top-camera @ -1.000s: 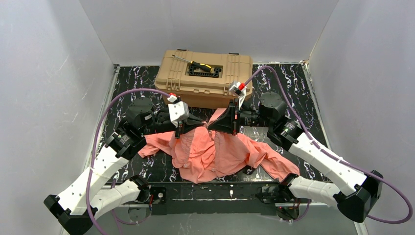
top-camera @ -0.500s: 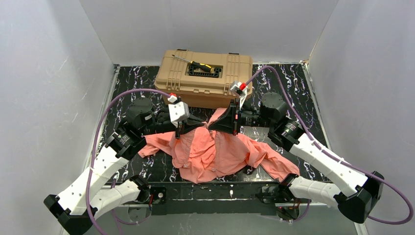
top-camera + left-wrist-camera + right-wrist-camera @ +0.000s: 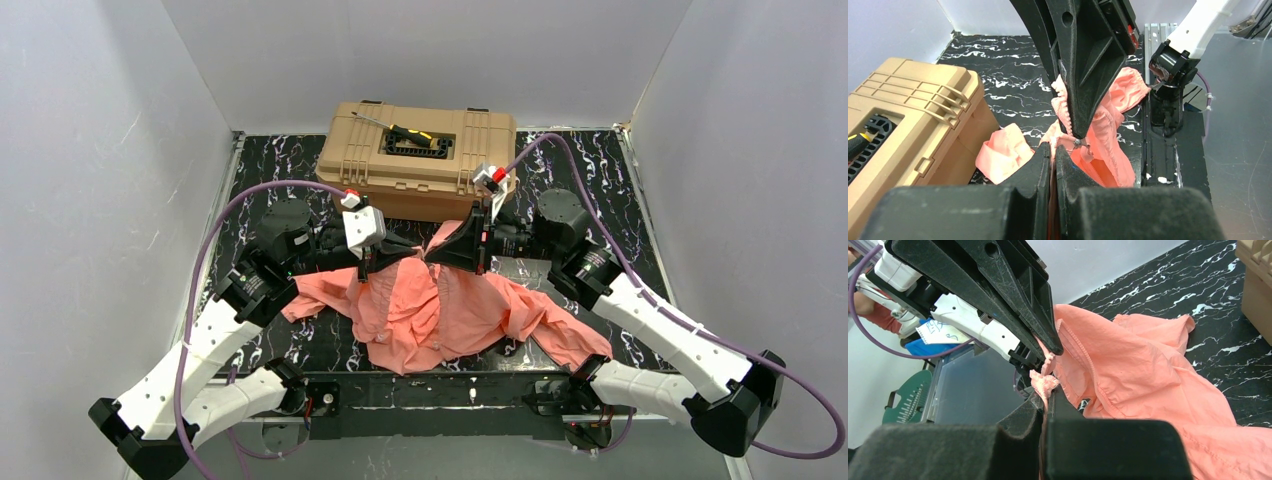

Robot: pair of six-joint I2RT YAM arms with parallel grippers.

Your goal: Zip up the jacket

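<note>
The salmon-pink jacket (image 3: 430,310) lies crumpled on the black marbled table in front of the arms, its sleeves spread left and right. Both grippers meet over its far edge, tip to tip. My left gripper (image 3: 408,252) is shut on a fold of jacket fabric (image 3: 1003,155), which shows between its fingertips (image 3: 1044,152). My right gripper (image 3: 432,254) is shut on the zip's edge (image 3: 1044,381). In the left wrist view the zipper teeth (image 3: 1064,107) run up along the right gripper's finger, with a small metal slider (image 3: 1077,142) at its tip. The jacket's front stands open below.
A tan toolbox (image 3: 420,160) stands just behind the grippers, with a black-and-yellow tool (image 3: 415,135) on its lid. White walls enclose the table on three sides. A black rail (image 3: 440,390) runs along the near edge between the arm bases.
The right arm's wrist has edged slightly to the right and up. Both grips and the jacket look unchanged.
</note>
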